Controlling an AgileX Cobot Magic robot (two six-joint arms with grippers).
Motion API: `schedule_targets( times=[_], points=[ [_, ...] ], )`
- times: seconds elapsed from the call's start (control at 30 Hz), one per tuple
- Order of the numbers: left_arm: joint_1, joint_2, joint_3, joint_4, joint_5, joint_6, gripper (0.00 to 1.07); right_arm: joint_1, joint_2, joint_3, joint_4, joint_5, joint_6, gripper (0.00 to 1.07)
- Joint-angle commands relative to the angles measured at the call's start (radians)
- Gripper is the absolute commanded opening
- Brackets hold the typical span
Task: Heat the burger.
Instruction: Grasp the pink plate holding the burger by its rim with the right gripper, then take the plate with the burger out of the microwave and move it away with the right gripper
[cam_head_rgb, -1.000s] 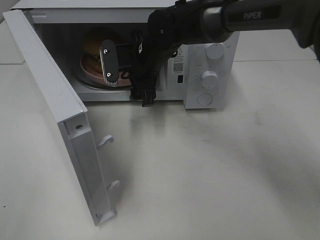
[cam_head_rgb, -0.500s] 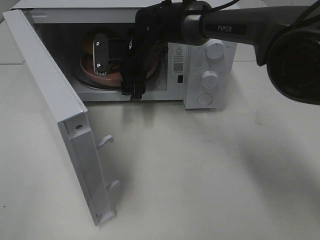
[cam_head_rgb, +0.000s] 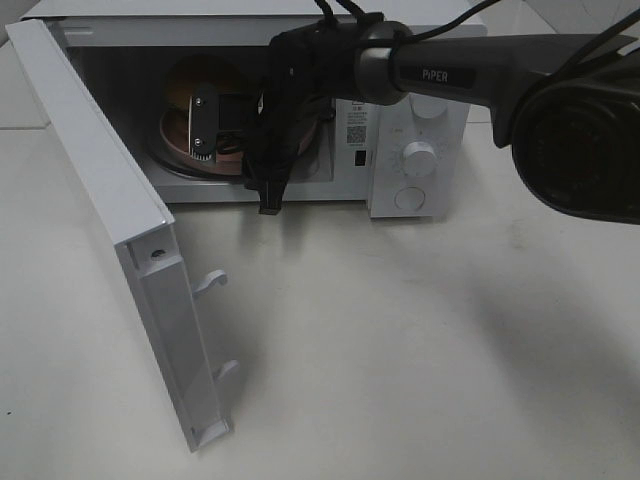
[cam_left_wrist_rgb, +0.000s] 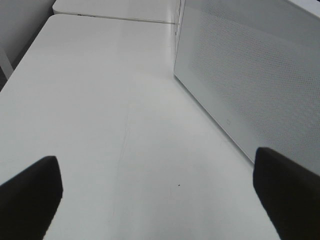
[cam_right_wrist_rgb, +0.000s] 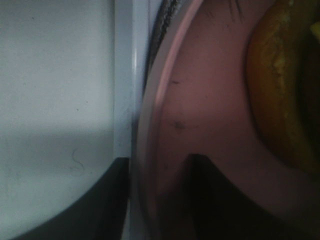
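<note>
Inside the microwave (cam_head_rgb: 420, 120), the right claw (cam_right_wrist_rgb: 159, 167) straddles the rim of the pink plate (cam_right_wrist_rgb: 210, 100), one finger either side, jaws narrowed on it. On that plate, deep in the cavity, sits the burger (cam_head_rgb: 195, 85). A careless tug could tilt the plate and slide the burger off; the arm (cam_head_rgb: 450, 70) could also foul the open door (cam_head_rgb: 110, 220). "PiPER" reads on the arm. Away over the table (cam_left_wrist_rgb: 100, 100), the left claw (cam_left_wrist_rgb: 155, 190) hangs wide, empty.
</note>
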Motion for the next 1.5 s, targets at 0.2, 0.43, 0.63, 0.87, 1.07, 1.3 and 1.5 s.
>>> schedule_targets(
  times=[0.2, 0.43, 0.63, 0.87, 1.07, 1.3, 1.5],
  points=[
    [0.000, -0.020, 0.003, -0.001, -0.006, -0.004, 0.95, -0.004, -0.004, -0.011, -0.008, -0.017, 0.020, 0.00],
    [0.000, -0.020, 0.003, -0.001, -0.006, -0.004, 0.95, -0.004, -0.004, -0.011, -0.008, -0.005, 0.020, 0.00],
    [0.000, -0.020, 0.003, -0.001, -0.006, -0.004, 0.95, -0.003, -0.008, -0.011, -0.008, 0.034, -0.010, 0.00],
    [0.000, -0.020, 0.003, -0.001, -0.006, -0.004, 0.95, -0.001, -0.063, 0.057, -0.049, 0.032, -0.075, 0.00],
    [0.000, -0.020, 0.003, -0.001, -0.006, -0.004, 0.95, -0.001, -0.117, 0.133, -0.080, -0.002, -0.110, 0.00],
    [0.000, -0.020, 0.003, -0.001, -0.006, -0.004, 0.95, -0.001, -0.200, 0.284, -0.090, -0.132, -0.174, 0.00],
    [0.000, -0.020, 0.003, -0.001, -0.006, -0.004, 0.95, -0.001, -0.274, 0.416, -0.091, -0.270, -0.238, 0.00]
  ],
)
